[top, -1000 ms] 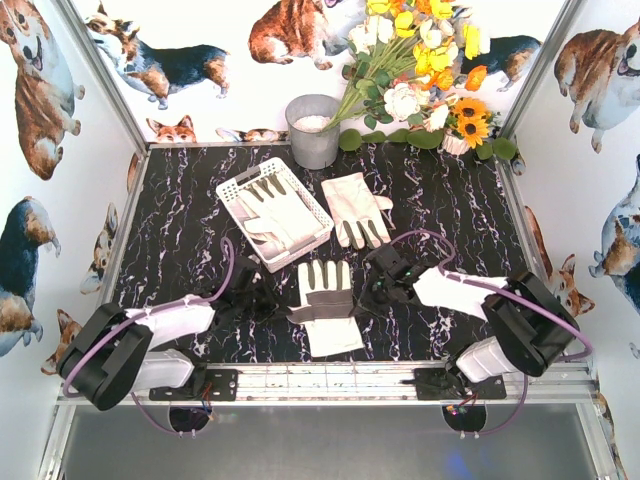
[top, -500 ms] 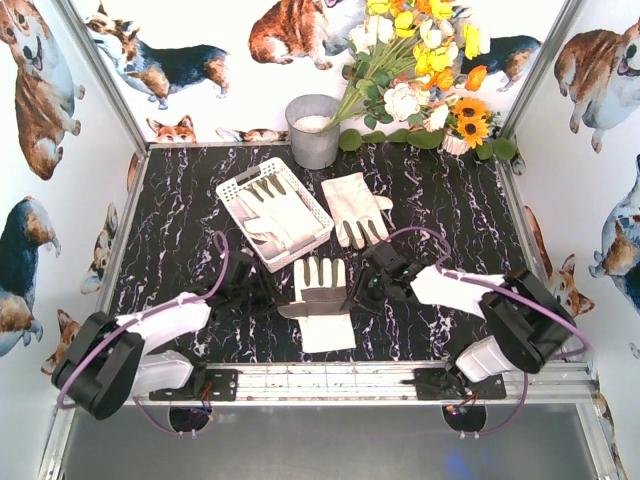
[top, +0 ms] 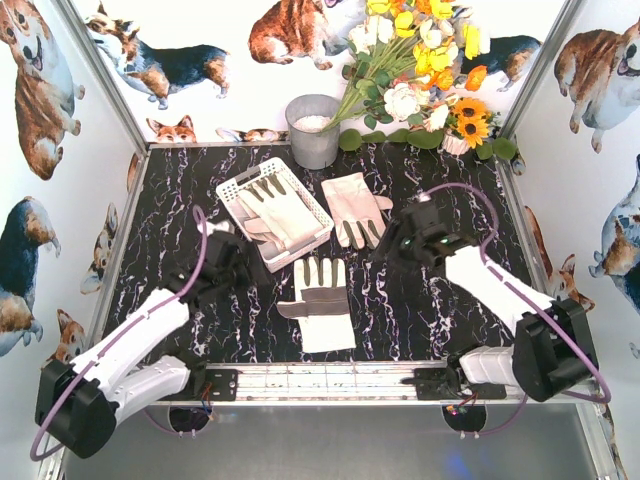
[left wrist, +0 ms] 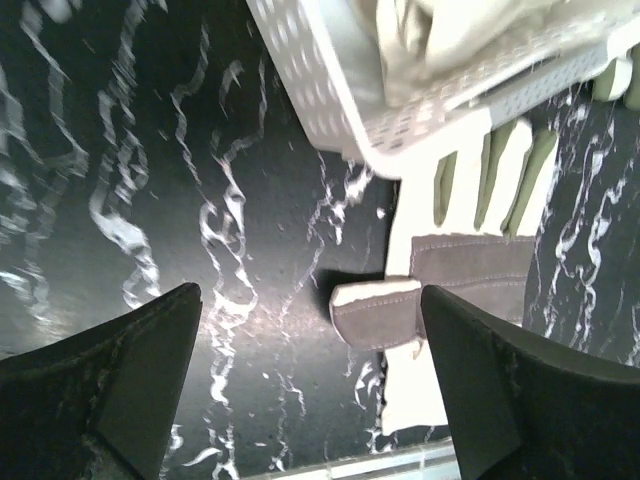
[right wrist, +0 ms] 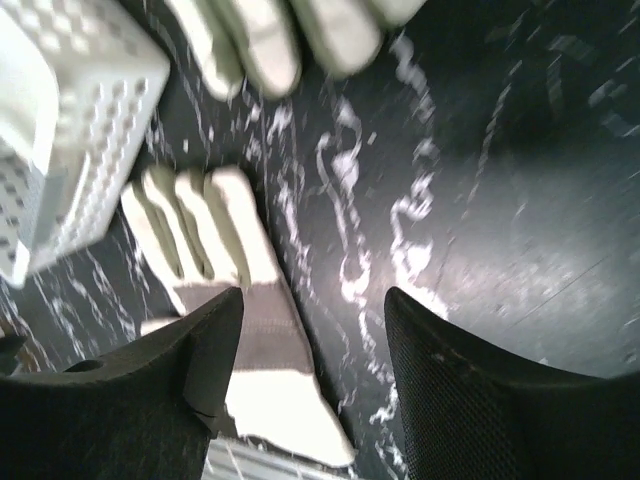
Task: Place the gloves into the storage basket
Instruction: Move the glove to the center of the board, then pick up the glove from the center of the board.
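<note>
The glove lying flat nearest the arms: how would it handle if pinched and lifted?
The glove lies flat and thin, so it would probably droop from a pinch. It looks like fabric: likely light. Pushed, it may bunch rather than slide.

Tabletop (top: 450, 200): black marble pattern with white veins, glossy, with a soft sheen in both wrist views.

Walls: back wall (top: 240, 85), left wall (top: 60, 200) and right wall (top: 590, 190) are white panels printed with corgis (top: 295, 30). They enclose the tabletop on three sides.

Frame: silver metal posts (top: 105, 75) slant up at both back corners. An aluminium rail (top: 330, 380) runs along the near edge.

Props at the back edge: grey metal bucket (top: 313, 130), upright, against the back wall. Flower bunch (top: 420, 60) to its right is yellow, white and orange, with a sunflower (top: 470, 108) low down.

Below the rail: plain grey surface (top: 320, 450).

Light: bright, even, with short shadows.
</note>
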Motion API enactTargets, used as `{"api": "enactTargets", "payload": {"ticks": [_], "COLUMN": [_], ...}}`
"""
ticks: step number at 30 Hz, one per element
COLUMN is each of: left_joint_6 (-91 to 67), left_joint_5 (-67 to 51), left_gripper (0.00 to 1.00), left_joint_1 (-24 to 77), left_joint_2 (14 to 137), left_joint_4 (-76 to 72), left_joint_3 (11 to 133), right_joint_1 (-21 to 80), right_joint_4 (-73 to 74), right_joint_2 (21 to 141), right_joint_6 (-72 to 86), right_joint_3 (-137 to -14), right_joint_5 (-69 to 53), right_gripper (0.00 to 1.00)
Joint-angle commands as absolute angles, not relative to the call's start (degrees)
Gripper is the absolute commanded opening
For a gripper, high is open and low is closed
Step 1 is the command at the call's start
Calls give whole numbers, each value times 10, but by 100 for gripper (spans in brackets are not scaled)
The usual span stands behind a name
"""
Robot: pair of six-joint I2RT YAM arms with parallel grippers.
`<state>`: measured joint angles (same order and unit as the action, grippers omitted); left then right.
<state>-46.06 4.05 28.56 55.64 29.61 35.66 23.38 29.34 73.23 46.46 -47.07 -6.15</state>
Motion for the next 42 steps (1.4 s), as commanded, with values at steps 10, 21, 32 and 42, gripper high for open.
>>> {"api": "enactTargets", "payload": {"ticks": [10,21,32,42], "left_joint_6": [-173,-139,-125,-125], "left_joint_5": [103,162,162,164], "left_gripper": [87,87,87,87], "left_joint_1": [81,75,75,75], "left_joint_2": [615,618,634,641], "left_joint_4": [334,244,242,241], "left_joint_3": [543,488,490,491], "right_joint_1": [123,169,200,200], "right_joint_4": [146,303,336,339], "right_joint_2": [887,1046,1093,1106], "right_joint_6": [390,240,240,241], "right_joint_3": [-575,-742,-759,-754], "right_joint_5": [-105,35,101,118], "right_gripper": [60,51,47,14]}}
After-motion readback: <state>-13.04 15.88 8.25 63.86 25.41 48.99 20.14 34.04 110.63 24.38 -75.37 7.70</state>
